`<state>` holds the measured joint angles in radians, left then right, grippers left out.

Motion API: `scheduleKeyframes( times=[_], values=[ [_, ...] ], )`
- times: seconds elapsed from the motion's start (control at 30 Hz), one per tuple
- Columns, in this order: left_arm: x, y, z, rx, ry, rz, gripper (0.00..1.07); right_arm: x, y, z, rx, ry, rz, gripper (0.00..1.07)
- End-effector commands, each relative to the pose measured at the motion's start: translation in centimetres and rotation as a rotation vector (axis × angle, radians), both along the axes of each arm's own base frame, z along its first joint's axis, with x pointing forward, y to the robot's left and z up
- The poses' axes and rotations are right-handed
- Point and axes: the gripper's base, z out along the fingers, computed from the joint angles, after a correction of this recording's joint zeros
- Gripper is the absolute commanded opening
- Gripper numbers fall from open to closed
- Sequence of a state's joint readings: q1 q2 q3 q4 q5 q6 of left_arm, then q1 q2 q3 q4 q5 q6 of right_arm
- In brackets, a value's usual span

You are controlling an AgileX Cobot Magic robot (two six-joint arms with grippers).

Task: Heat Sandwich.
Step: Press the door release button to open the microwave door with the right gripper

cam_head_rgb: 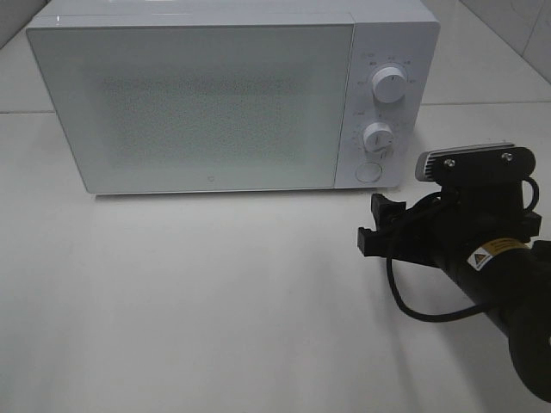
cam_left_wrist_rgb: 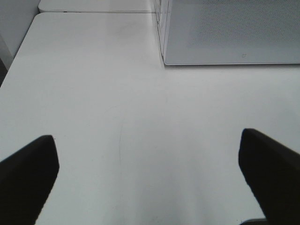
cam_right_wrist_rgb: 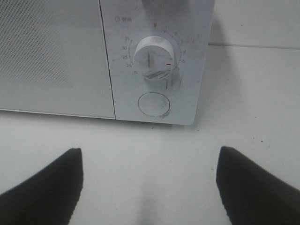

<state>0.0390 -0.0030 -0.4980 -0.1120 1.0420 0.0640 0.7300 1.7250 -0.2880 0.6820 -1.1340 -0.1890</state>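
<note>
The sandwich is out of view in all frames. A white microwave [cam_head_rgb: 215, 95] stands at the back of the table with its door shut; its frosted door hides the inside. My right gripper [cam_head_rgb: 376, 225] is open and empty, a short way in front of the microwave's control panel. In the right wrist view it [cam_right_wrist_rgb: 150, 187] faces the lower dial [cam_right_wrist_rgb: 153, 57] and the round door button [cam_right_wrist_rgb: 153, 104]. My left gripper [cam_left_wrist_rgb: 147, 178] is open and empty over bare table, with the microwave's lower left corner [cam_left_wrist_rgb: 166, 61] ahead of it. The left arm does not show in the exterior view.
The upper dial [cam_head_rgb: 389, 86], lower dial [cam_head_rgb: 377, 137] and round button [cam_head_rgb: 368, 171] sit on the microwave's right panel. The white table [cam_head_rgb: 215, 301] extends in front of it. A black cable [cam_head_rgb: 405, 297] loops under my right arm.
</note>
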Motion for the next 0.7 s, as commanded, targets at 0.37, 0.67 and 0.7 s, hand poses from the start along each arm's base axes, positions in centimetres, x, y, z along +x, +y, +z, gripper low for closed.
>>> scheduleKeyframes(
  times=[0.37,0.67,0.7],
  values=[
    [-0.35,-0.02,-0.06,-0.002,-0.028,0.003,1.01,0.23,0.54,0.19,0.021,-0.034,-0.004,0.76],
    [-0.35,-0.02,-0.06,-0.002,-0.028,0.003,1.01,0.24,0.54,0.2,0.244,-0.009,-0.083,0.76],
    [-0.35,-0.02,-0.06,-0.002,-0.028,0.003,1.01,0.24,0.54,0.2,0.244,-0.009,-0.083,0.76]
  ],
)
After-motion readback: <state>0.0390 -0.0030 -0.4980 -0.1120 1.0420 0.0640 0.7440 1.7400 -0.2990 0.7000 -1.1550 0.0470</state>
